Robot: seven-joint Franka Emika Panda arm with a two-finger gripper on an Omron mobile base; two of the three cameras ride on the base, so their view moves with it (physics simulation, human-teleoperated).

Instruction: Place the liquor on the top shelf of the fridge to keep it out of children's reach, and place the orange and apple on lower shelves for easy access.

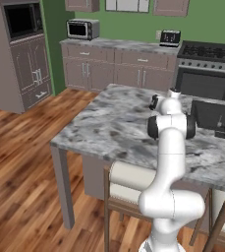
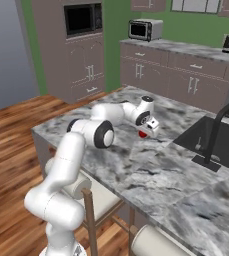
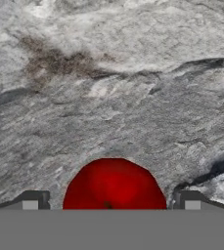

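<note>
From the left base view I see my arm reaching over the grey veined marble island (image 1: pixel 104 123), smooth and flat, with the dark square sink (image 1: pixel 213 114) recessed at its far right. From the right base view the gripper (image 2: pixel 147 131) hangs low over the island, just left of the sink, with the glossy red apple (image 2: pixel 143 133) under it. In the hand view the round apple (image 3: pixel 114 186) sits on the marble between my wide-open fingertips (image 3: pixel 31 201), ungripped, stem dimple facing me.
</note>
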